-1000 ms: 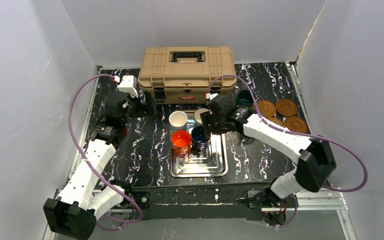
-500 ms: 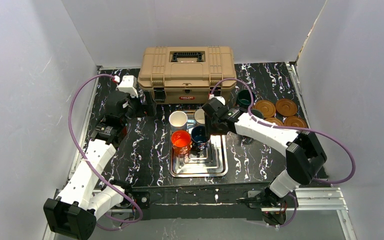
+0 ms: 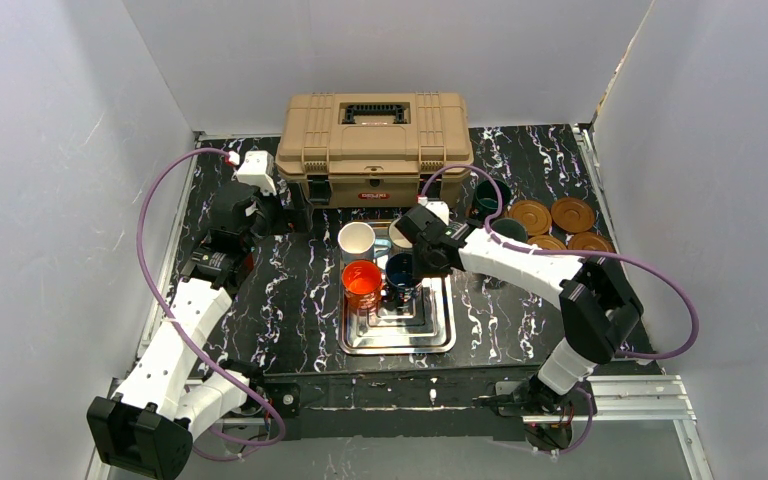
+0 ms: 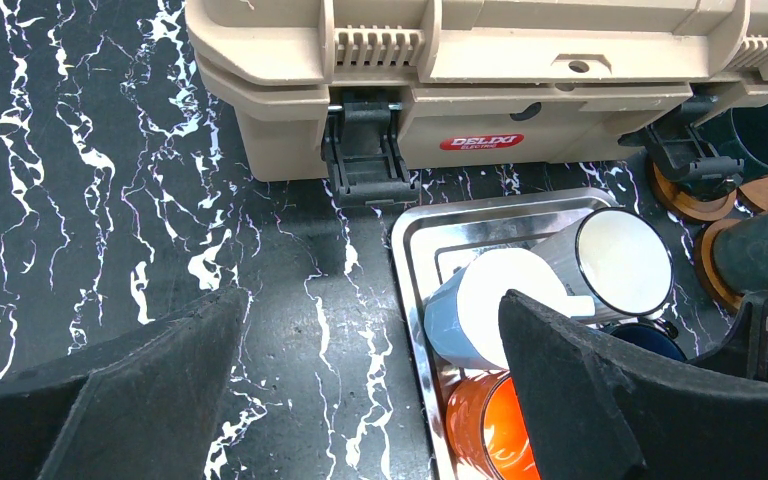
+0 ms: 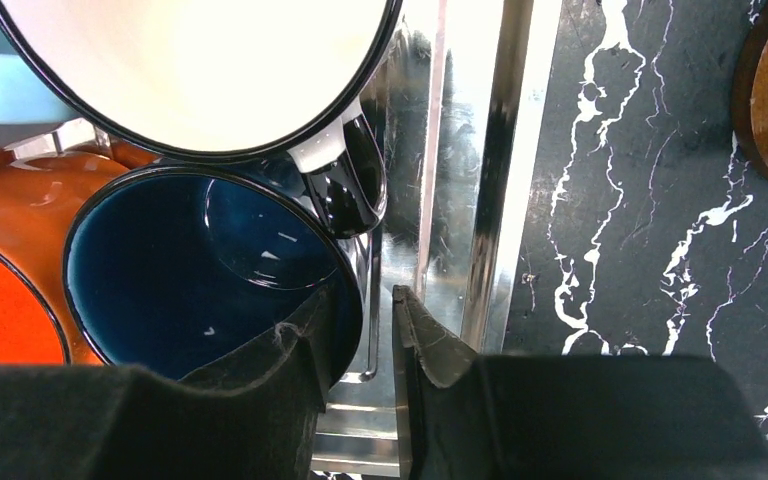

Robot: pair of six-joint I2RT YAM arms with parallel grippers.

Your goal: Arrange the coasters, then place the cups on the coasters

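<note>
On the steel tray [image 3: 430,338] stand a cream cup [image 3: 356,238], an orange cup [image 3: 362,280] and a navy cup [image 3: 398,268]; a second cream cup [image 4: 624,262] leans behind them. My right gripper [image 5: 360,295] straddles the navy cup's [image 5: 200,270] rim, one finger inside and one outside. Its jaws are narrow, with a sliver of tray showing between rim and outer finger. Brown coasters [image 3: 572,213] lie at the back right. A teal cup [image 3: 487,197] and a grey-green cup [image 3: 508,230] each sit on a coaster. My left gripper [image 4: 370,320] hangs open over bare table left of the tray.
A tan toolbox [image 3: 375,140] stands at the back centre, just behind the tray. White walls close in on both sides and the back. The black marbled table [image 3: 290,290] lies between the left arm and the tray.
My right gripper has slid left and down onto the navy cup's rim, and its jaws have narrowed a lot. The left arm has not moved.
</note>
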